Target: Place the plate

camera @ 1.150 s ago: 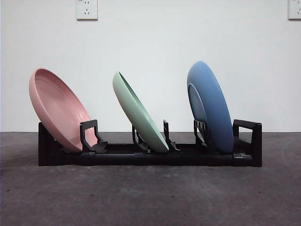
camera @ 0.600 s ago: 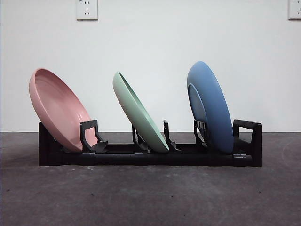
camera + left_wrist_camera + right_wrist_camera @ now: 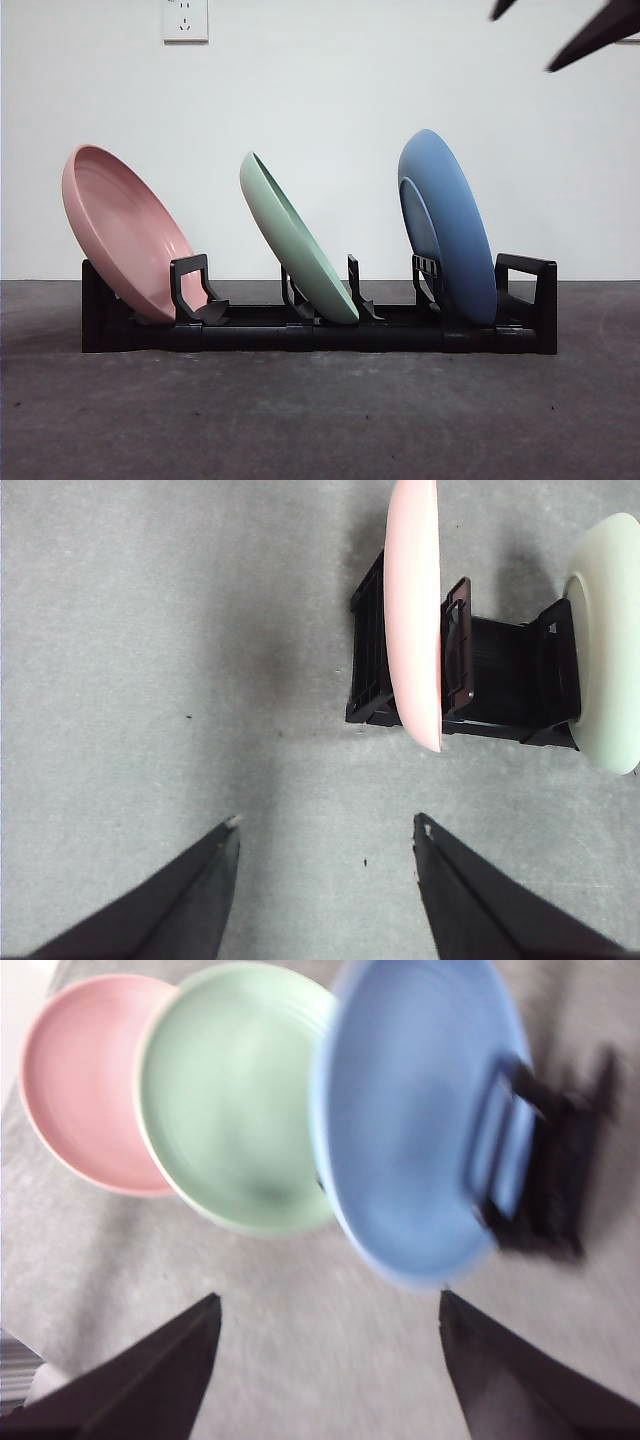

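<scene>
A black rack [image 3: 320, 330] is seen on the grey table [image 3: 320, 420], holding three tilted plates: pink [image 3: 125, 235], green [image 3: 295, 240], blue [image 3: 447, 225]. Both grippers, left [image 3: 325, 830] and right [image 3: 325, 1305], are spread and empty above the table. A wall socket [image 3: 185, 18] is noted behind.

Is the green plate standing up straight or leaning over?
Leaning. In the front view the green plate tilts toward the pink plate, its bottom edge resting in the black rack. The blue plate stands much straighter.
</scene>
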### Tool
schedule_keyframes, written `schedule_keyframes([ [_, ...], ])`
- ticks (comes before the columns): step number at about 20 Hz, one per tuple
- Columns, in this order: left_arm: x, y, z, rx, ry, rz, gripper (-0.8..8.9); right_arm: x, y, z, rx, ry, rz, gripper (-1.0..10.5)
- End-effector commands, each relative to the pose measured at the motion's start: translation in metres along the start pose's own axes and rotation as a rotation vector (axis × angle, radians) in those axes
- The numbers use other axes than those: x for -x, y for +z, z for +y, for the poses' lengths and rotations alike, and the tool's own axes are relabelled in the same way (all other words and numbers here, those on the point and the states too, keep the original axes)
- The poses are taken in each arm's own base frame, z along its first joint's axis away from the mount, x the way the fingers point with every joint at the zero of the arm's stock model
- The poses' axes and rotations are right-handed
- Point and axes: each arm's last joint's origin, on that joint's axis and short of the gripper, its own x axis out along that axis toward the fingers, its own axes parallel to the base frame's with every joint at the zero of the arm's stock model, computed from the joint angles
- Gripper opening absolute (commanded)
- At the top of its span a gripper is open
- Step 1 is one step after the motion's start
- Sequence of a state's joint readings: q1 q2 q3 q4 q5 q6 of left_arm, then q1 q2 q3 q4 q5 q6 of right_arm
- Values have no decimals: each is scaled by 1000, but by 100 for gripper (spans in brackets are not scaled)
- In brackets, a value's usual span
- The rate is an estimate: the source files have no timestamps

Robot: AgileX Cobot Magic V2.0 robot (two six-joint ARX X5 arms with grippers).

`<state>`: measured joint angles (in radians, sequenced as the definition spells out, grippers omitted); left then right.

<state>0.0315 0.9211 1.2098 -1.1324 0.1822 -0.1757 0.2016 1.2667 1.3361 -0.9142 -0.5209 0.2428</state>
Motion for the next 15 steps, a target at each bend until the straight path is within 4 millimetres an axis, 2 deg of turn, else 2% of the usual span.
schedule_keyframes([
  [1, 4, 5, -2, -11, -7, -23, 280, -21, 22, 5, 43, 23, 14, 325],
  [4, 4, 5, -2, -11, -7, -24, 280, -50, 39, 8, 87, 41, 40, 325],
  [8, 4, 5, -2, -11, -7, -26, 280, -83, 53, 5, 106, 26, 64, 295],
  [13, 4, 5, -2, -11, -8, -27, 280, -109, 55, -4, 96, 20, 97, 259],
  [15, 4, 5, -2, -11, -7, -26, 280, -113, 54, -5, 94, 19, 109, 185],
])
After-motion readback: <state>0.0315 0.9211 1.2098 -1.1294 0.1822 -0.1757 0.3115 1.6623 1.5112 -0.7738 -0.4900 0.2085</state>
